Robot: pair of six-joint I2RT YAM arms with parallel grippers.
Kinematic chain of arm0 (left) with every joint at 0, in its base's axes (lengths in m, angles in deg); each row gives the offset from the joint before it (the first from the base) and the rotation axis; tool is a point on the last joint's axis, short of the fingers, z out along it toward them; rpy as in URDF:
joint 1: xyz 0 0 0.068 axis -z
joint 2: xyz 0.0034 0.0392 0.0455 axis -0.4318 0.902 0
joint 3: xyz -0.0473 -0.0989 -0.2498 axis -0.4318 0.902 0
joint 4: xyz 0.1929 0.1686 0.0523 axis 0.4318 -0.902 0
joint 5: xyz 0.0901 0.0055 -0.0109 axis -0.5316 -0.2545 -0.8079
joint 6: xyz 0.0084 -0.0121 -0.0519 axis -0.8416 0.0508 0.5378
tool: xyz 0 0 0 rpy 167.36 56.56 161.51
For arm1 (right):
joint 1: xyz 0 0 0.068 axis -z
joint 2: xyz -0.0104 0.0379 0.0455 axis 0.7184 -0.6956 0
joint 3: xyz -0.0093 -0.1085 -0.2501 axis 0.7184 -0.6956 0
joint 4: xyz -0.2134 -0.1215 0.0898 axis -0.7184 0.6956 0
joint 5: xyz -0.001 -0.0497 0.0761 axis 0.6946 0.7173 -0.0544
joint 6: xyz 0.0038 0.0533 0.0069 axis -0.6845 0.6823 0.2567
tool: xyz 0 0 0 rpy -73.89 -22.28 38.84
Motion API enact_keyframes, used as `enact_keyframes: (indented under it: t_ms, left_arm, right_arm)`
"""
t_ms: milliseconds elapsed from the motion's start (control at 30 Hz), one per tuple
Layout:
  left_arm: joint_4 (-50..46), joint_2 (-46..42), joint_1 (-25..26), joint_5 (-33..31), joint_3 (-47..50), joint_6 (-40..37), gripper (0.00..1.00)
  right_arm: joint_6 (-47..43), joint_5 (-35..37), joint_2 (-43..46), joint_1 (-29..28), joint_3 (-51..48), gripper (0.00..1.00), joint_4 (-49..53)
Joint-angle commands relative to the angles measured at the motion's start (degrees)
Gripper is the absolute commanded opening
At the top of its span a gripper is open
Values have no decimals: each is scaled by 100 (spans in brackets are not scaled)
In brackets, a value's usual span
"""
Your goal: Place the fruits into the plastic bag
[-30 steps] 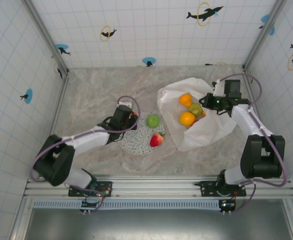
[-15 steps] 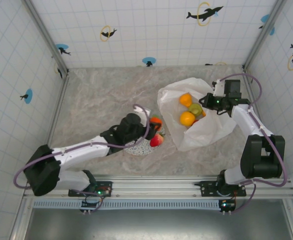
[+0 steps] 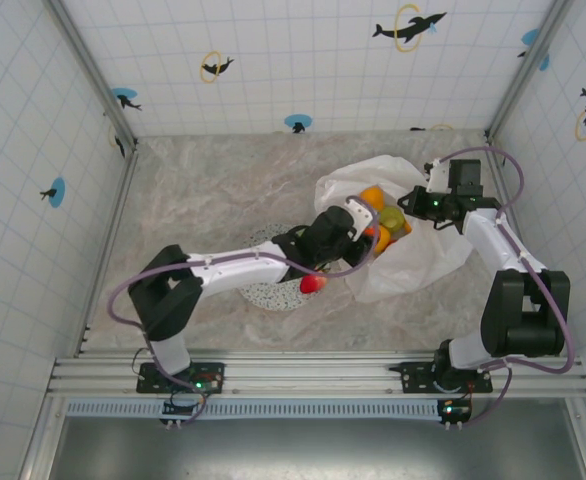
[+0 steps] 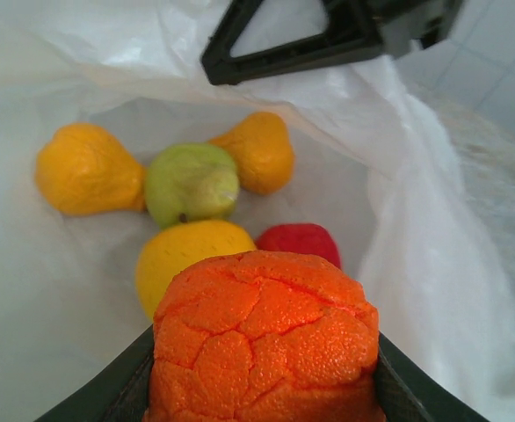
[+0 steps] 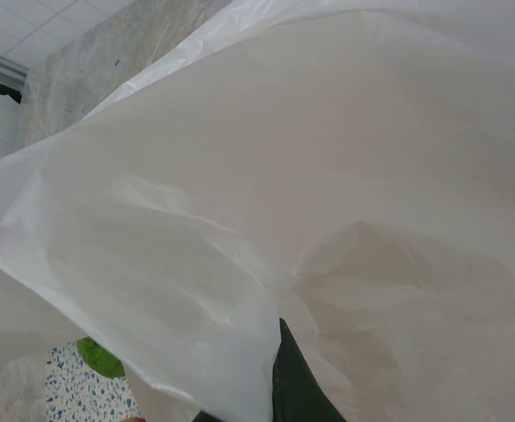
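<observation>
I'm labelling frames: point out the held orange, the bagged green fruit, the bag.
orange (image 4: 262,338), left wrist view, middle of its peel.
green fruit (image 4: 192,183), left wrist view, its middle.
bag (image 3: 423,265), top view, near wall.

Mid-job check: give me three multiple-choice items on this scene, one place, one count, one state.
1. The red fruit outside the plastic bag lies: A on the plate; B on bare table; C in the far corner.
2. Fruits lying in the bag, left wrist view: A three; B five; C seven.
3. The left gripper is: A open; B shut on the bag; C shut on an orange fruit.
Answers: 1A, it rests at the plate's edge. 2B, two orange, one green, one yellow, one red. 3C, its fingers flank the fruit.
</observation>
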Motion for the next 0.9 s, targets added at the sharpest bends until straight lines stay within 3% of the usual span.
enact_keyframes:
  t_ms: [0, 67, 233, 467, 867]
  left_arm:
    - [-239, 455, -43, -998, -516, -611, 44]
    - [-225, 677, -117, -1340, -691, -712, 45]
    - [80, 1011, -381, -1429, -844, -753, 45]
    - [501, 1661, -758, -1335, -1257, -744, 46]
    - [643, 2692, -840, -990, -2127, -589, 51]
  right_arm:
    - [16, -84, 139, -26, -69, 0, -67]
    - [12, -85, 164, -11, -53, 0, -57]
    - [29, -117, 174, 3, -35, 0, -65]
    - [83, -136, 139, -17, -17, 0, -92]
    - [268, -151, 95, -116, 20, 0, -247]
